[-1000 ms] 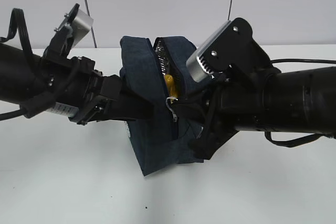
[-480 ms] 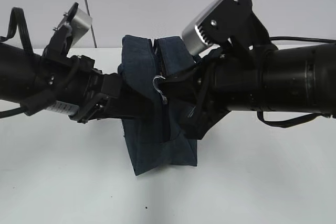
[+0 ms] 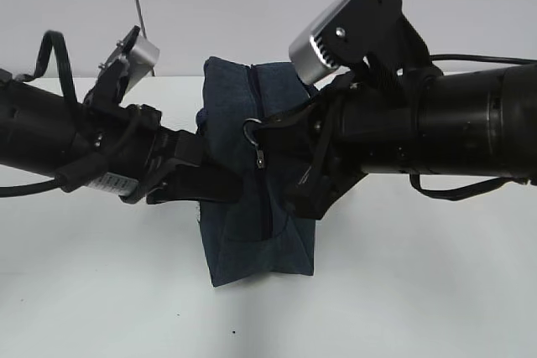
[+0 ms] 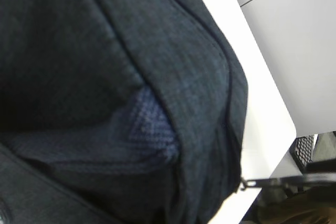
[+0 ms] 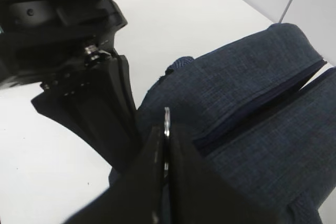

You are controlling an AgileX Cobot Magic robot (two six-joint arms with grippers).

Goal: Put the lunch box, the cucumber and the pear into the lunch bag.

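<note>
Navy lunch bag (image 3: 252, 207) stands between both pincers, right pincer (image 5: 165, 145) pinching its ring pull (image 5: 167, 121).

One lunch bag (image 3: 252, 207), two grippers (image 5: 165, 145)

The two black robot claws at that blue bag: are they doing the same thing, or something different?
Different jobs. The right gripper is shut on the metal ring pull of the zipper; the left gripper presses against the side of the lunch bag, and whether it pinches fabric is hidden. The right gripper comes in high, near the bag's top seam; the left gripper meets the bag lower down. Both are black and touch the same navy bag from opposite sides.
</note>
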